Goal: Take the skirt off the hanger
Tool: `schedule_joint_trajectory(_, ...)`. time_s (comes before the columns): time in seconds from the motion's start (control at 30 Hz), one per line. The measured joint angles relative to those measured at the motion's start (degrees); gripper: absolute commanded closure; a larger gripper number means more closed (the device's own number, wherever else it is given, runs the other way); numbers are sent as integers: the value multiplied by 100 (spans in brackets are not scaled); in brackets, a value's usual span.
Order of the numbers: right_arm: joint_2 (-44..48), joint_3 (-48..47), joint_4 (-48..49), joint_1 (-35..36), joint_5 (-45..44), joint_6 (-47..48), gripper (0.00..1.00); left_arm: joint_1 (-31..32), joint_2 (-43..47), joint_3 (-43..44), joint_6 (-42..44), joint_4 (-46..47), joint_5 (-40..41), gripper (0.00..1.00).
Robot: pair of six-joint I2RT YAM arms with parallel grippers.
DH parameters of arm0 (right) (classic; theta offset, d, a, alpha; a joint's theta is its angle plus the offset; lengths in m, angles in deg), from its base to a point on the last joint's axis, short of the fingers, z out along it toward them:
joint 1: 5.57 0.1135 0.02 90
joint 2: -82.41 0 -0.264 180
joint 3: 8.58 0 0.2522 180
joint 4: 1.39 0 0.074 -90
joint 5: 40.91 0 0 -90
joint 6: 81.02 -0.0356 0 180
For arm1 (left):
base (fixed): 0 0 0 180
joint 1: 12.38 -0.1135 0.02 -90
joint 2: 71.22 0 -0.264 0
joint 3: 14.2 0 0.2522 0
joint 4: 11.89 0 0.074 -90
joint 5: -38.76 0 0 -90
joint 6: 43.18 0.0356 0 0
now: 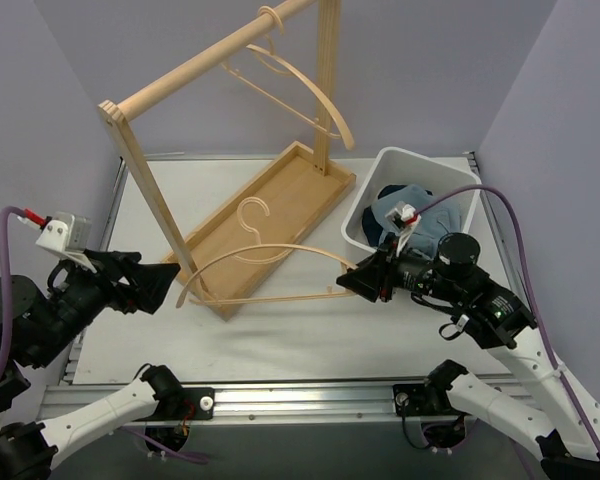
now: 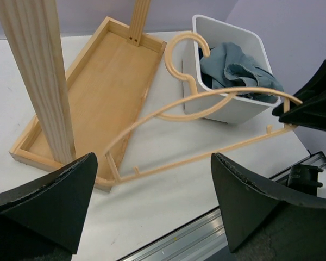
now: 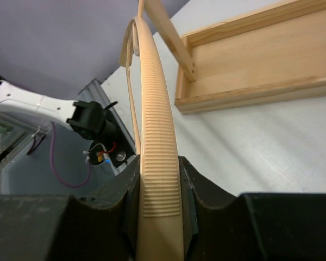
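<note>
While your right gripper pinches one end of the bare wooden hanger between its jaws, your left gripper hangs at nine o'clock with jaws spread wide, holding nothing. You see the hanger reaching across the white table, its far tip over the near corner of the wooden rack's tray. At two o'clock the blue skirt lies crumpled in the white bin. A second hanger hangs from the rack's rail at twelve o'clock. Pale lilac walls close in on three sides.
</note>
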Motion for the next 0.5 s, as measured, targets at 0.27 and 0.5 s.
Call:
schedule_joint_trajectory(0.27,-1303,-1556,-811,4,-1104,542,100,0,234,-442,-63,39,-15,6)
schedule_joint_trajectory(0.5,-2059,-2494,-863,7,-1725,706,100,0,437,-866,-59,186,4,6)
